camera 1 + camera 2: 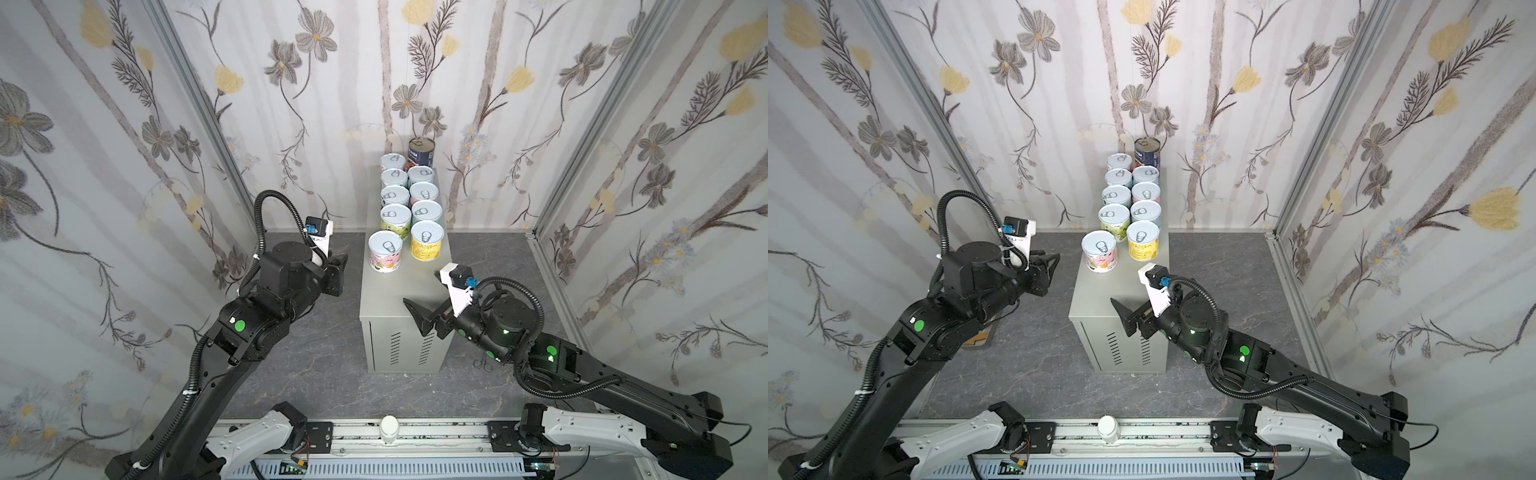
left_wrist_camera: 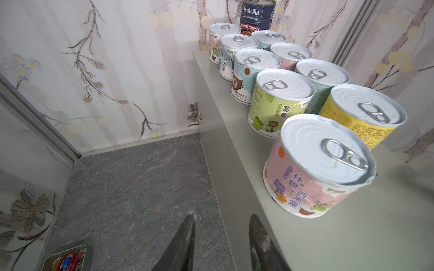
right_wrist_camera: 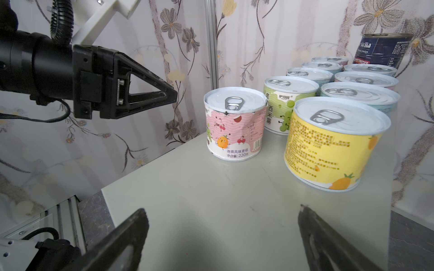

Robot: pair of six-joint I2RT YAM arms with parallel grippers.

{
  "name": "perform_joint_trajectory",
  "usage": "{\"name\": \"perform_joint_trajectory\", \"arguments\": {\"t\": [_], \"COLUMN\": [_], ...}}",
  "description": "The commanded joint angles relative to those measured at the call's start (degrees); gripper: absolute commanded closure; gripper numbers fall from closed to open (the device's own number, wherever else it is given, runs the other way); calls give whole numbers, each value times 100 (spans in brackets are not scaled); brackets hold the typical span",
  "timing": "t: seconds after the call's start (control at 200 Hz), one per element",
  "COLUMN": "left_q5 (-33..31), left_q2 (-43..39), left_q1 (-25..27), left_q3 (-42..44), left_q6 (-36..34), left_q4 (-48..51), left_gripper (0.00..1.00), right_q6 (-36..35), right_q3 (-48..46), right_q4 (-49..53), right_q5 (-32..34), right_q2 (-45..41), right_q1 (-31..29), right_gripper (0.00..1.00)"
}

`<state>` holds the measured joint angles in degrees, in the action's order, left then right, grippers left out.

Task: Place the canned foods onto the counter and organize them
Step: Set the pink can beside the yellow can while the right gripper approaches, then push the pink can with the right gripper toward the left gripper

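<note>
Altogether ten cans (image 1: 395,195) stand on the bench (image 1: 395,299) in two rows of five running from its far end: nine short and one tall dark can (image 1: 421,151) at the far right corner. Left hand (image 3: 175,96), partly closed and empty, hangs beside the left edge; right hand (image 3: 223,208), spread wide and empty, hovers over the near end.
</note>
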<state>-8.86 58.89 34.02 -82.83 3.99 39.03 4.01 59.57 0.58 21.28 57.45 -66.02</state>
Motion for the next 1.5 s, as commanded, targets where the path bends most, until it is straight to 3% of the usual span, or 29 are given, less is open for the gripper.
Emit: {"name": "perform_joint_trajectory", "arguments": {"t": [0.0,1.044,1.494], "left_q5": [344,1495,1596], "left_q2": [100,399,552], "left_q1": [-70,-97,-102], "left_q3": [30,380,430], "left_q6": [-117,250,173], "left_q4": [-518,-808,-976], "left_gripper": [64,69,68], "right_q6": [-85,-107,41], "right_q3": [78,203,503], "right_q4": [-573,-927,-918], "right_q5": [715,1168,1398], "right_q2": [169,771,1102], "right_q1": [-78,-86,10], "right_gripper": [0,0,0]}}
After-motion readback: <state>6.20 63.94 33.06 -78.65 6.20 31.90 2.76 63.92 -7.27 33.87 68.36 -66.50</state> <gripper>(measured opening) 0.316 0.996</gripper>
